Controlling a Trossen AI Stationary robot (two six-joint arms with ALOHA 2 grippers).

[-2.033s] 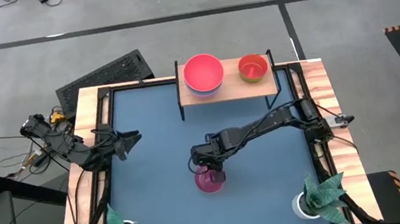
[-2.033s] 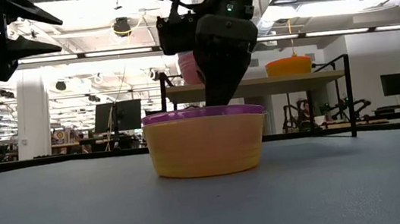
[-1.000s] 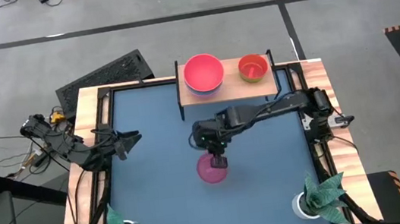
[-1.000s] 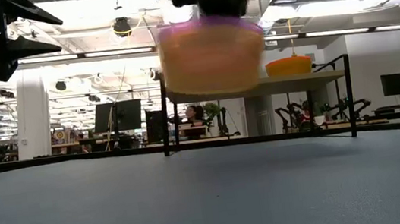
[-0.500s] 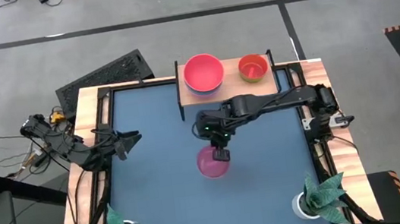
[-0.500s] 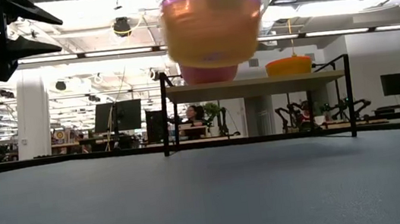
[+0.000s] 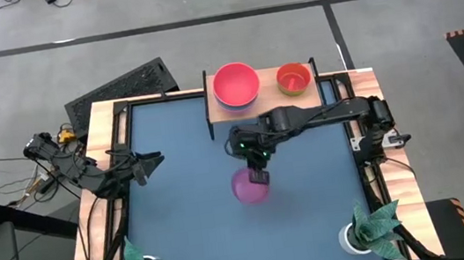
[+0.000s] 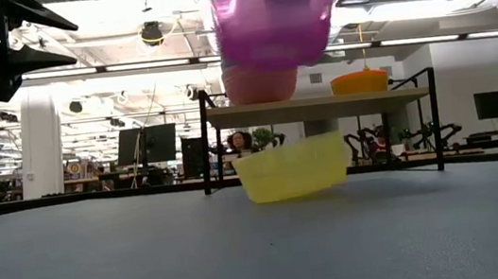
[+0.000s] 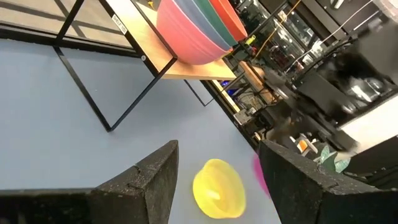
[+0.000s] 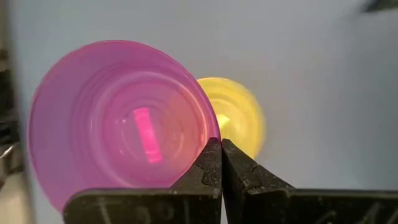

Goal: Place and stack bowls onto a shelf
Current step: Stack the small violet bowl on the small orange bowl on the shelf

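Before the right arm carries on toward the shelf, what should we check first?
1. Right claw shut on the magenta bowl rim: ok.
2. Yellow bowl nested in the magenta one: not ok; it is apart from it, tilted, low by the table.
3. Yellow bowl at rest: cannot tell.
4. Shelf reachable, small orange bowl uncovered for stacking: ok.
5. Left claw out of the way: ok; open, near the table's left edge.

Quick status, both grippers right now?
Left gripper: open, empty, parked at the table's left edge.
Right gripper: shut on the magenta bowl rim, lifted; yellow bowl below it.
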